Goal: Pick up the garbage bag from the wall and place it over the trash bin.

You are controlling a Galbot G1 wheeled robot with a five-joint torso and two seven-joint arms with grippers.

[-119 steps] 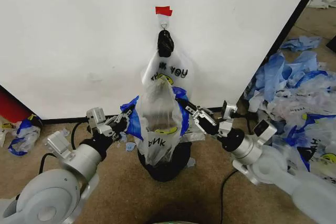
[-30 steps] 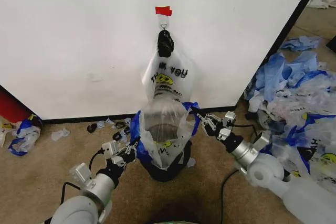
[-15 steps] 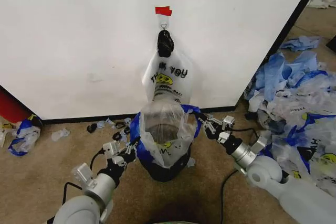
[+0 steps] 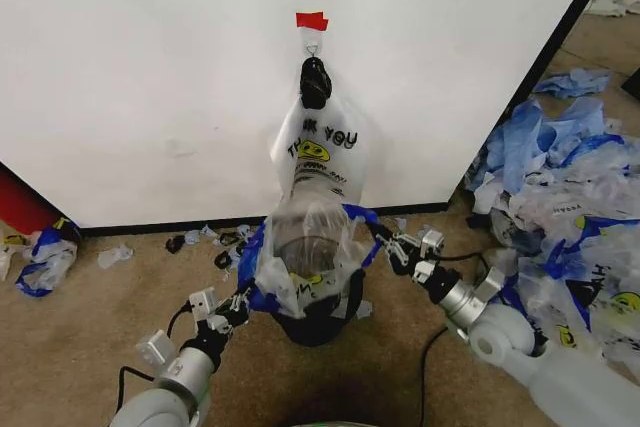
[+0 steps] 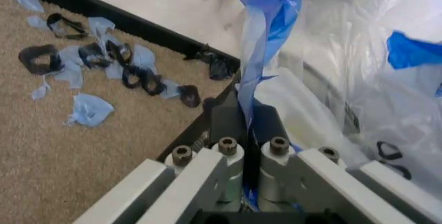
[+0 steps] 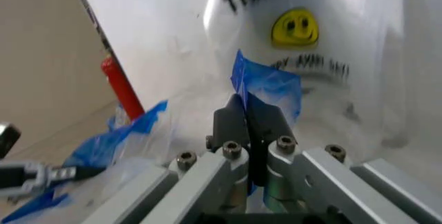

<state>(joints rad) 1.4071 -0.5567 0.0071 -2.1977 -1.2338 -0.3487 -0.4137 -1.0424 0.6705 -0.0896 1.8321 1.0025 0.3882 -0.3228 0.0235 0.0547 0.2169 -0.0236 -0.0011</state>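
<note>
The garbage bag (image 4: 305,247), thin and see-through with blue handles, is spread open over the black mesh trash bin (image 4: 330,319) at the foot of the white wall (image 4: 150,77). My left gripper (image 4: 247,299) is low at the bin's left side, shut on the bag's blue handle (image 5: 266,27). My right gripper (image 4: 383,243) is at the bin's right side, shut on the other blue handle (image 6: 266,84). The bag's mouth is down around the bin's top, stretched between both grippers. In the wrist views, each pair of fingers (image 5: 231,123) (image 6: 231,118) pinches blue plastic.
A flat white "THANK YOU" bag (image 4: 322,147) hangs from the metal hook (image 4: 313,47) under red tape (image 4: 311,20), straight behind the bin. A big heap of blue-and-white bags (image 4: 570,187) lies at the right. Plastic scraps (image 4: 210,237) litter the carpet along the wall's base.
Both grippers have gone lower and drawn the bag's mouth down around the bin's top. The left arm has pulled back toward me; the bag's top now bulges less high.
</note>
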